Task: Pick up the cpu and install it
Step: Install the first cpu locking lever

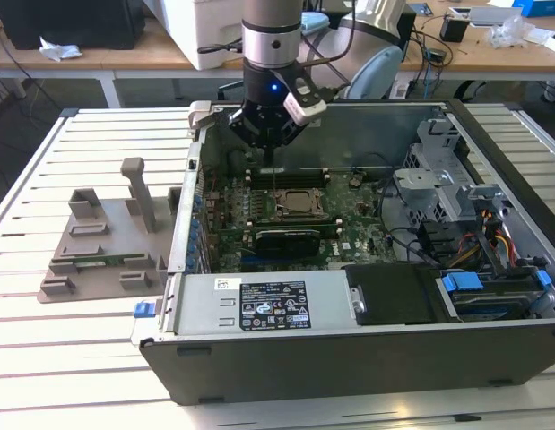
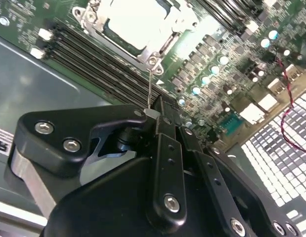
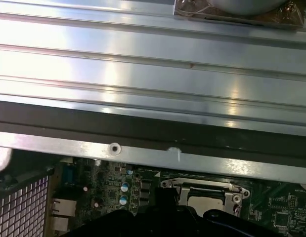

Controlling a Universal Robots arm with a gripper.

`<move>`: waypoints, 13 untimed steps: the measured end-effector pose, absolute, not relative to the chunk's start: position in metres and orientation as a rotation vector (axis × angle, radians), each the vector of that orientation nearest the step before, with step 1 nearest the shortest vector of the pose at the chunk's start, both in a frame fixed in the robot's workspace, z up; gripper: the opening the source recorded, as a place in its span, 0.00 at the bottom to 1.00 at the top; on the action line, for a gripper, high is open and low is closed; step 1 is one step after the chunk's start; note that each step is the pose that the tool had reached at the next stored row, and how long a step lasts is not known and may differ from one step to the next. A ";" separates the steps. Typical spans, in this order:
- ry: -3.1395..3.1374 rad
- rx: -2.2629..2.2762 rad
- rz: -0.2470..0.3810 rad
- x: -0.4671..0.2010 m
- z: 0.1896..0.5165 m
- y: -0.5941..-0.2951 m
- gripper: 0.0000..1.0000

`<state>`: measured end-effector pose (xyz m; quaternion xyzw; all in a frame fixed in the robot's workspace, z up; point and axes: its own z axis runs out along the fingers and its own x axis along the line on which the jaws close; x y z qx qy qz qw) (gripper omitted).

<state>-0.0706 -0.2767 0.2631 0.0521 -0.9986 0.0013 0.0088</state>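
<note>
Pincer [image 1: 273, 143], pressed together, above cpu [image 1: 299, 202] seated in socket frame [image 2: 153, 55] of open computer case [image 1: 349, 354]; risk: misaligned descent bending pins.

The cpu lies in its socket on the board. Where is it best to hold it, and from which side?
Probably by its flat silver top, coming straight down. The cpu lies level, and the socket frame sits close around its edges, so the sides give little room. The memory slots beside it would also hinder a sideways approach.
</note>
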 end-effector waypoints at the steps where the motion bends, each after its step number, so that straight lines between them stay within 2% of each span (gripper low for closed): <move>1: -3.119 0.162 0.004 -0.068 0.263 -0.277 0.11; 8: -3.113 0.162 0.003 -0.051 0.263 -0.277 0.11; 13: -3.115 0.164 -0.112 -0.051 0.263 -0.285 0.11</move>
